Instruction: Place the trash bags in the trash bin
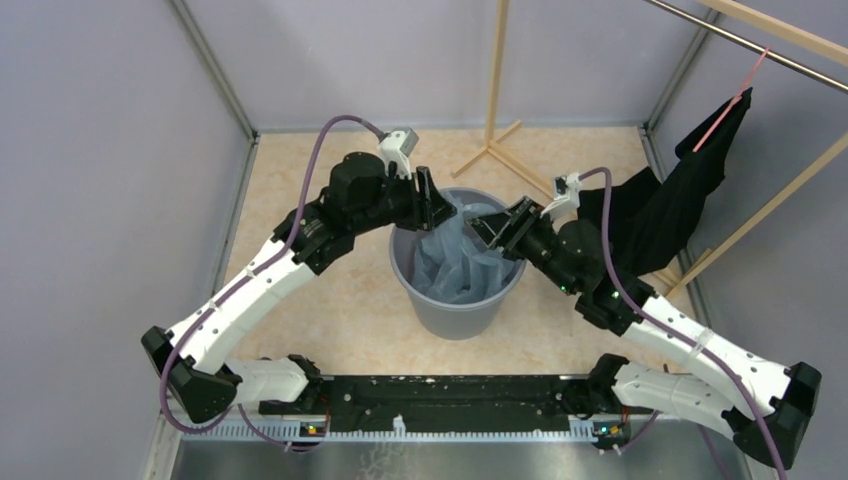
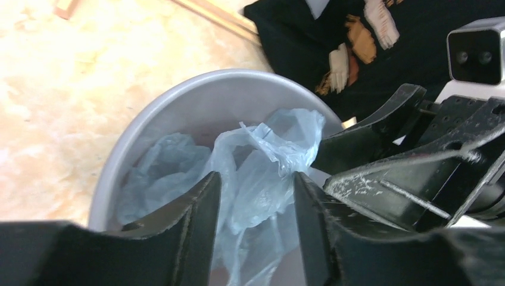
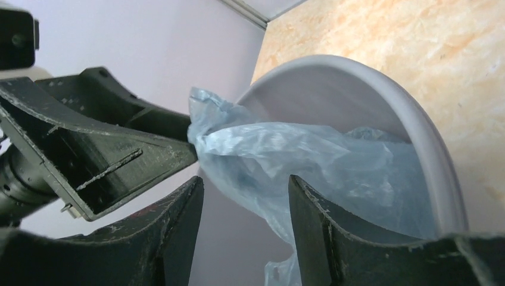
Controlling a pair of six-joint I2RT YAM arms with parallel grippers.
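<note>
The trash bag (image 1: 455,265) sits crumpled inside the trash bin (image 1: 440,318), its light-blue film filling most of the opening. One bunched peak rises at the far side of the rim. The bin stands upright near the middle of the table (image 1: 340,320), slightly closer to the near edge than to the far edge. The left gripper (image 1: 432,200) hangs over the far-left part of the rim. Its fingers are spread apart, and in the left wrist view the film passes through the gap without being pinched. The right gripper (image 1: 492,228) hangs over the far-right part of the rim and is likewise released, with a visible gap between its fingers and film behind that gap. The two grippers face each other across the peak, close together, and the film touches a fingertip of each. Bare table surface runs from the bin wall to the left edge and to the near edge. At the far right corner a black garment (image 1: 670,205) hangs close behind the right arm. A wooden stand (image 1: 497,100) occupies the far edge.
</note>
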